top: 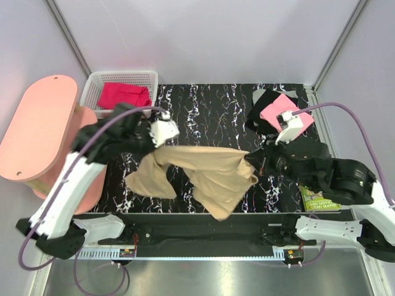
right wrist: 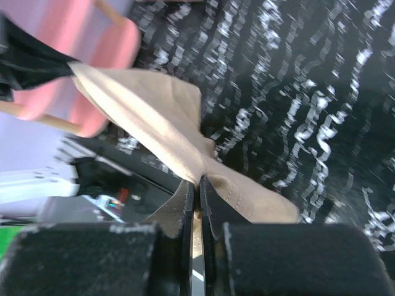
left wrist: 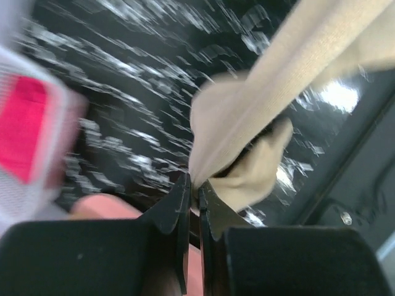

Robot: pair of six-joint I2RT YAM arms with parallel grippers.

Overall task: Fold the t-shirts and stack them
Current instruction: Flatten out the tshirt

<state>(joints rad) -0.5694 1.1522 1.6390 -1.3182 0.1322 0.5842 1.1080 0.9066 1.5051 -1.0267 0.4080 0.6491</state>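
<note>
Tan-beige soft cloth t-shirt (top: 210, 172) hangs above the black marbled counter (top: 210, 105), our left jaws and right jaws each clamped on an edge. We fear thin pinches slipping, or its drooping hem dragging and bunching.

You're looking at a robot lab cell here: plain white panels (top: 210, 37) on metal struts (top: 66, 31) wall in your black marbled table (top: 210, 105), left arm (top: 65, 197) and right arm (top: 345, 179) bolted to the near rail (top: 203, 234), purple cables (top: 336, 103) looping.

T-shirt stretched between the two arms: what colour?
Plain tan-beige t-shirt, no pattern. The top external view shows it best.
</note>
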